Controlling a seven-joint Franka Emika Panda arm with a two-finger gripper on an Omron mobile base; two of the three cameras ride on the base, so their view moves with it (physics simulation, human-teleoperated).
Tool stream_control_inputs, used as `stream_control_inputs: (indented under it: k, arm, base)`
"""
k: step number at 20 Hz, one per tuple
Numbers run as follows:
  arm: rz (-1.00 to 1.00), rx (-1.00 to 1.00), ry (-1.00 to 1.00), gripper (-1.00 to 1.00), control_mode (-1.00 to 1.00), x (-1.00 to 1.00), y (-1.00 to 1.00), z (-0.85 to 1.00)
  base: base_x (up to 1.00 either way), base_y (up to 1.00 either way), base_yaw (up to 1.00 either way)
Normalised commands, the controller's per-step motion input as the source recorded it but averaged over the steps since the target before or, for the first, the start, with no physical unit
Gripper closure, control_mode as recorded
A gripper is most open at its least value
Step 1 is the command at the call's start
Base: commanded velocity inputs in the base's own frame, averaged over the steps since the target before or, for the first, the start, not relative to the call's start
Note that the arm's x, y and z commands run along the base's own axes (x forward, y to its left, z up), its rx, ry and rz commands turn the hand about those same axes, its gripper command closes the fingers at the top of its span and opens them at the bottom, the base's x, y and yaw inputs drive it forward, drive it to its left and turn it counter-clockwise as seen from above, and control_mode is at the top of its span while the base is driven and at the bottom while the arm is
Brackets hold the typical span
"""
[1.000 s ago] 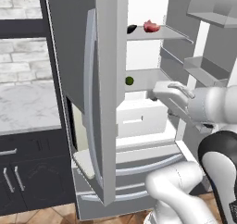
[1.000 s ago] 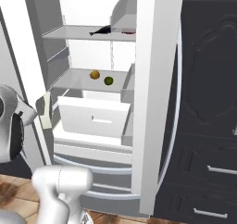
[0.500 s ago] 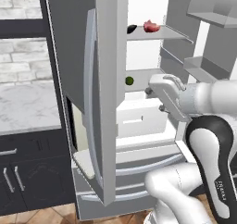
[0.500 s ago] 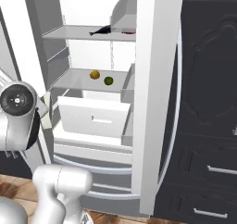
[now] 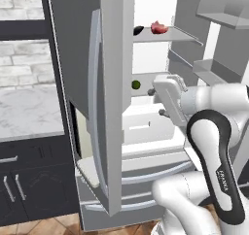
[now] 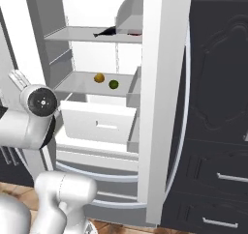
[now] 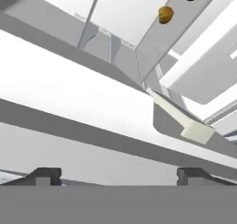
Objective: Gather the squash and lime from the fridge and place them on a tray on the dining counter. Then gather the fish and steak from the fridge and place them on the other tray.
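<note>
sitting side by side on the open fridge (image 6: 160, 83) shelf, squash (image 6: 99, 78) and lime (image 6: 114, 84) lie apart from the wide, empty fingers (image 7: 46, 176)

Middle fridge shelf (image 6: 77, 83): squash (image 6: 99, 78) beside lime (image 6: 114, 84). Upper shelf (image 6: 72, 34): fish (image 6: 109, 32), steak (image 5: 158, 27).

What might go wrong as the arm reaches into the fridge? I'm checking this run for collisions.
The squash and lime sit close together on one shelf, so closing on one could knock the other rolling. The open gripper is outside, near the left door, which the arm could clip. The white drawer juts out below that shelf.
</note>
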Motion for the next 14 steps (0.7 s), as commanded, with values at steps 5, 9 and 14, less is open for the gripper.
stream_control_inputs:
  k: [5,9,14]
  arm:
    - [0.02,0.11,0.06,-1.00,-1.00,0.37,0.22,-0.16]
    - [0.01,0.09,0.06,-1.00,-1.00,0.38,0.32,-0.17]
    - [0.04,0.08,0.09,-1.00,-1.00,0.38,0.26,-0.14]
  base:
    - [0.00,0.00,0.00]
    - [0.00,0.00,0.00]
    - [0.00,0.00,0.00]
